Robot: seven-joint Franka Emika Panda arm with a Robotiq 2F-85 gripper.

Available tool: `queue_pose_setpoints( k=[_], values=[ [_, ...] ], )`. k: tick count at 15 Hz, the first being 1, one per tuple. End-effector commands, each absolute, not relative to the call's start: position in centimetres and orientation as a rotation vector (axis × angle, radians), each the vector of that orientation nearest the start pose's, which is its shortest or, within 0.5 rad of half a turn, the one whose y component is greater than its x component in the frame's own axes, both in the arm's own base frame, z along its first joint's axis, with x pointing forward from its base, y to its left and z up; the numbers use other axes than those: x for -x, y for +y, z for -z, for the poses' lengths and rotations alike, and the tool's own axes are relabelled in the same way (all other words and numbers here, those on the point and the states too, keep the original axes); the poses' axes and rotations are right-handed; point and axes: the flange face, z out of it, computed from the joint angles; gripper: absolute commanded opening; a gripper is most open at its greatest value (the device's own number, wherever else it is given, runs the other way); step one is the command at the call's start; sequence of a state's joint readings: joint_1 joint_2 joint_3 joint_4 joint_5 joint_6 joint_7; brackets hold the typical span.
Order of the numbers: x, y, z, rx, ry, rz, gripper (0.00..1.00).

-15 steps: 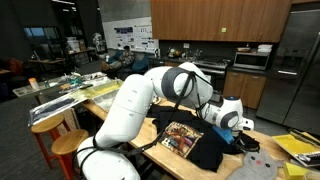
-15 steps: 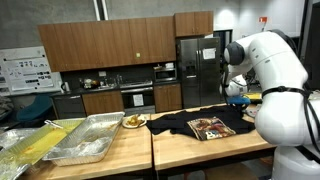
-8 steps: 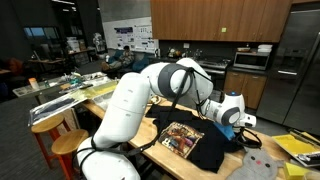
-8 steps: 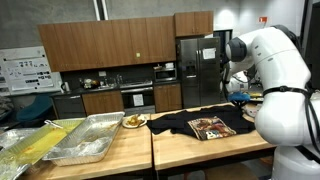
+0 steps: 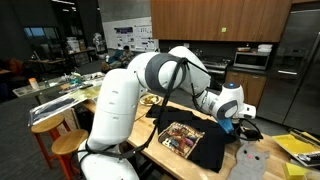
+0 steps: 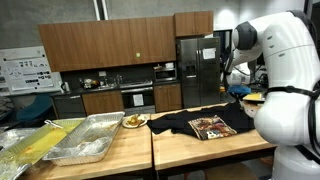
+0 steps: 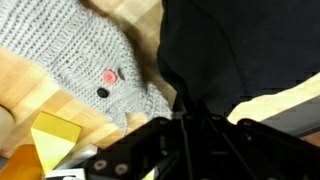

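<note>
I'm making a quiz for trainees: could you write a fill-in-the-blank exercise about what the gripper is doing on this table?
1. The gripper is shut on the ___ T-shirt.
2. In the wrist view, the knitted cloth beside it is ___ in colour.
3. The T-shirt lies on a ___ table.
Missing words: black; gray; wooden.

Arm (image 5: 125,95) bent forward, claw (image 7: 188,108) clamped tight.

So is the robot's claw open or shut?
Shut. In the wrist view the claw has its fingertips pinched together on the black shirt.
</note>
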State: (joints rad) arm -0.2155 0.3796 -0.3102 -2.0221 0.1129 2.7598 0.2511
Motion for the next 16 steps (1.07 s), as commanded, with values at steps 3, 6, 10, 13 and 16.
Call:
queue_pose_setpoints(
  k=[3,6,10,13,16],
  values=[
    [-52.3,-27.8,-35.2,2.803,1.053,0.735,0.01],
    [-51.2,-26.1,-36.5,2.794,0.905,0.785,0.01],
    [-50.0,-23.5,-37.0,2.829,0.675,0.832,0.01],
    [-49.3,-21.4,-36.0,2.874,0.504,0.802,0.01],
    [-48.6,-19.9,-34.4,2.964,0.376,0.772,0.31]
  ],
)
